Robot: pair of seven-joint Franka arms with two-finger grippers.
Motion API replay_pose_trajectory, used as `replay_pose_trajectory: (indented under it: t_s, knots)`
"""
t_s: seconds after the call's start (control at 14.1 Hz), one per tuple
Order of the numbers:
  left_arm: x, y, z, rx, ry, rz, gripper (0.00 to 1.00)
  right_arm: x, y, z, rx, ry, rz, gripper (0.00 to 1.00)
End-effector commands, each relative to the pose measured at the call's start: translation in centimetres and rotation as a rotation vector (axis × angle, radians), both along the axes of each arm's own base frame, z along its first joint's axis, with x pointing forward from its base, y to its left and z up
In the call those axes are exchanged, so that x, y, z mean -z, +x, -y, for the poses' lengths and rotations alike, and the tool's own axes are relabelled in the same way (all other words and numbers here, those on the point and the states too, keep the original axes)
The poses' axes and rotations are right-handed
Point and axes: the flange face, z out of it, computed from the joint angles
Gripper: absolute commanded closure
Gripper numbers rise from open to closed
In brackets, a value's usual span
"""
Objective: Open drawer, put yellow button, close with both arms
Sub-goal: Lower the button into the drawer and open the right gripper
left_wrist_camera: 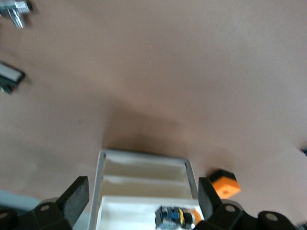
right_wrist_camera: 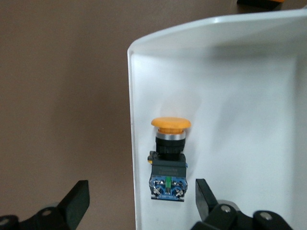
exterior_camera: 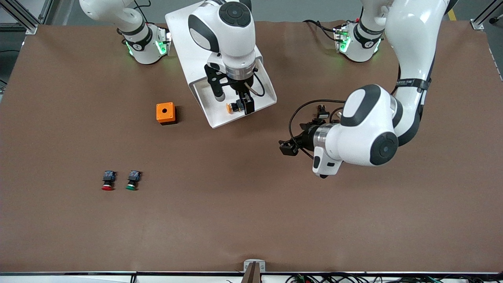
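The drawer (exterior_camera: 220, 121) stands pulled out of the white cabinet (exterior_camera: 181, 27) toward the front camera. The yellow button (exterior_camera: 232, 107) lies on its side in the drawer's tray. My right gripper (exterior_camera: 246, 105) hangs over the button, open and not touching it. In the right wrist view the button (right_wrist_camera: 170, 158) lies on the white tray (right_wrist_camera: 240, 96) between the spread fingers of the right gripper (right_wrist_camera: 141, 201). My left gripper (exterior_camera: 286, 148) is open and empty, high over the table toward the left arm's end, pointing at the drawer. The left wrist view shows the left gripper (left_wrist_camera: 141, 199), the drawer's rim (left_wrist_camera: 144, 155) and the button (left_wrist_camera: 175, 216).
An orange box with a round hole (exterior_camera: 165, 113) stands beside the drawer toward the right arm's end; it also shows in the left wrist view (left_wrist_camera: 224, 184). A red-capped button (exterior_camera: 107, 181) and a green-capped button (exterior_camera: 133, 180) lie side by side nearer to the front camera.
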Motion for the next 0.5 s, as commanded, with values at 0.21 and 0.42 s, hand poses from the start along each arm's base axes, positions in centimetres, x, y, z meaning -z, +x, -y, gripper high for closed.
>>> replay_pose_trajectory:
  t_s: [0.21,0.42]
  knots:
    - [0.8,-2.9,5.8,0.16,0.196,0.237,0.0,-6.4,4.5,9.1,-0.336,-0.036,-0.04,0.0]
    - [1.6,-5.4,9.1,0.244,0.247,0.282,0.0,-9.0,7.6,16.1,-0.515,0.012,-0.074,0.0]
